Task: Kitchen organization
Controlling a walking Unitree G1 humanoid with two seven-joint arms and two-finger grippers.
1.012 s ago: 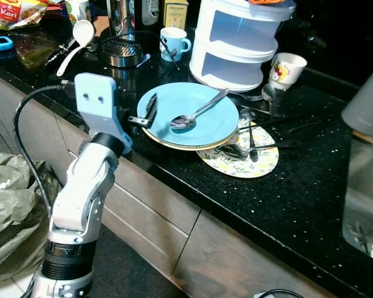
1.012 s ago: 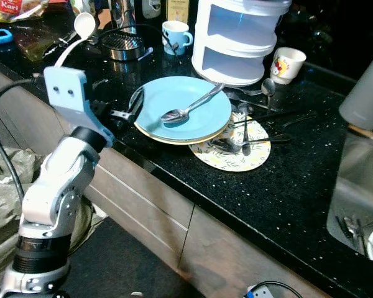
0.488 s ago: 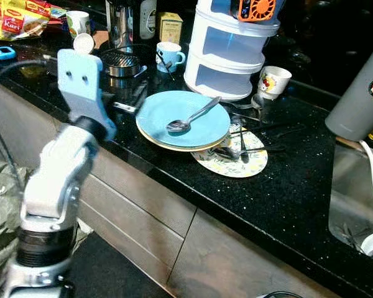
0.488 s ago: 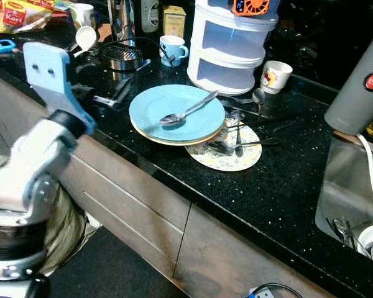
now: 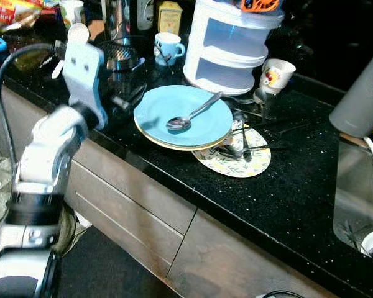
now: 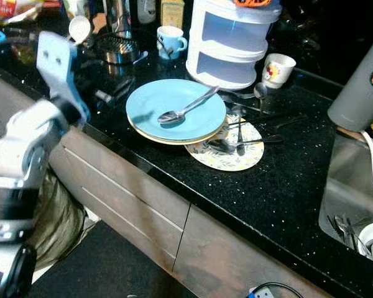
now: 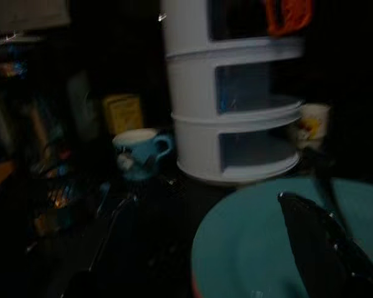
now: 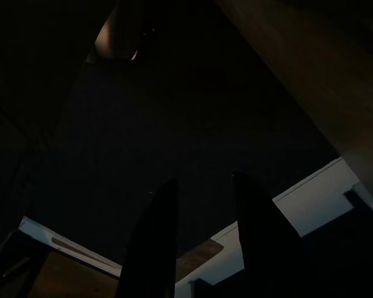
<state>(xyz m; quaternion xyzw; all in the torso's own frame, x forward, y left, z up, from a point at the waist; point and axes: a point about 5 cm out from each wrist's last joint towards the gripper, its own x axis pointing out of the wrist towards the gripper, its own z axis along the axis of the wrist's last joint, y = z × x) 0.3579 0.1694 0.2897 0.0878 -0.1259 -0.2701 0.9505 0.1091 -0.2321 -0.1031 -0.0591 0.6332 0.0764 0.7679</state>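
Note:
A light blue plate (image 5: 199, 124) lies on a stack on the black counter, with a metal spoon (image 5: 193, 115) resting in it. Half under the stack sits a leaf-patterned plate (image 5: 252, 166) with dark cutlery (image 5: 244, 139) across it. My left gripper (image 6: 112, 94) hovers low over the counter, a short way left of the blue plate and apart from it. It is open and holds nothing. One black finger (image 7: 317, 248) points at the plate (image 7: 248, 248) in the left wrist view. My right gripper (image 8: 205, 183) hangs idle in the dark, its fingers a little apart.
Behind the plates stand a white tiered container (image 5: 230, 46), a blue mug (image 5: 166, 46), a white printed cup (image 5: 277, 73) and a metal strainer (image 5: 121, 53). A grey jug (image 5: 360, 105) and a sink (image 5: 354, 211) are at the right. Drawer fronts (image 5: 137, 211) lie below the counter edge.
My left gripper has drawn back from the blue plate's left rim toward the left. The head camera has shifted a little; the plates and spoon stay put.

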